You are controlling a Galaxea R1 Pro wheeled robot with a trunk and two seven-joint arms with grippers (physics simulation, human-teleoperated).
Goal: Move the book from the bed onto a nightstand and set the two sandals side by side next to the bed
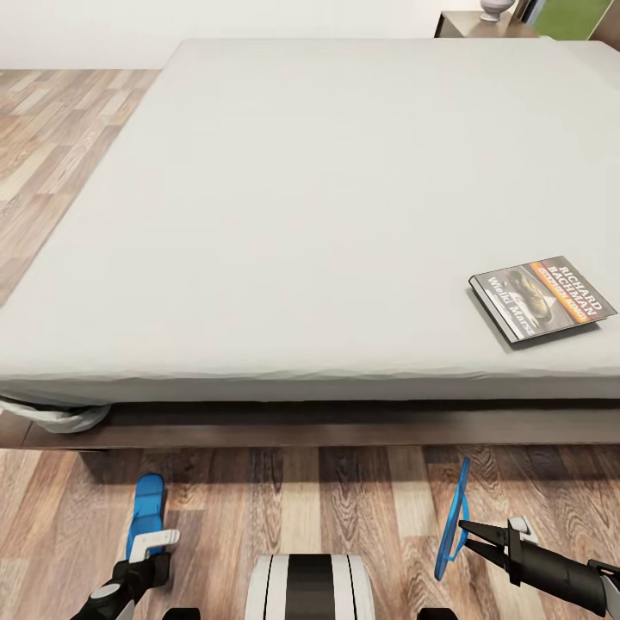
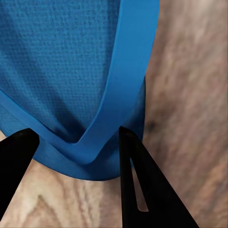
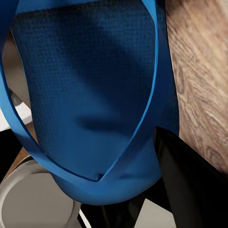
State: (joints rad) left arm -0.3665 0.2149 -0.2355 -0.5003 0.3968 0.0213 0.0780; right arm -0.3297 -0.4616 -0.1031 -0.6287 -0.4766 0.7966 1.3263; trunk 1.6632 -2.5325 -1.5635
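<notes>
From the head camera I see the bed (image 1: 284, 215) filling most of the frame, with the book (image 1: 542, 298) lying flat near its near right corner, so that half of the job is untouched. A nightstand (image 1: 482, 23) peeks in past the far right corner. On the floor (image 1: 301, 499) below me, the left sandal (image 1: 147, 511) lies flat by the bed's near edge with my left gripper (image 1: 148, 551) at its toe end. The right sandal (image 1: 451, 521) stands on edge, off the planks, at the tips of my right gripper (image 1: 472, 532).

On the left wrist camera, the fingers (image 2: 135, 175) are spread moderately wide, straddling the strap's V without pinching it; that sandal (image 2: 61, 71) rests on wood.

On the right wrist camera, one finger (image 3: 190, 180) presses the sole's edge of the sandal (image 3: 90, 95); I judge it clamped there.

Neither sandal is set beside the other yet: they sit well apart.
</notes>
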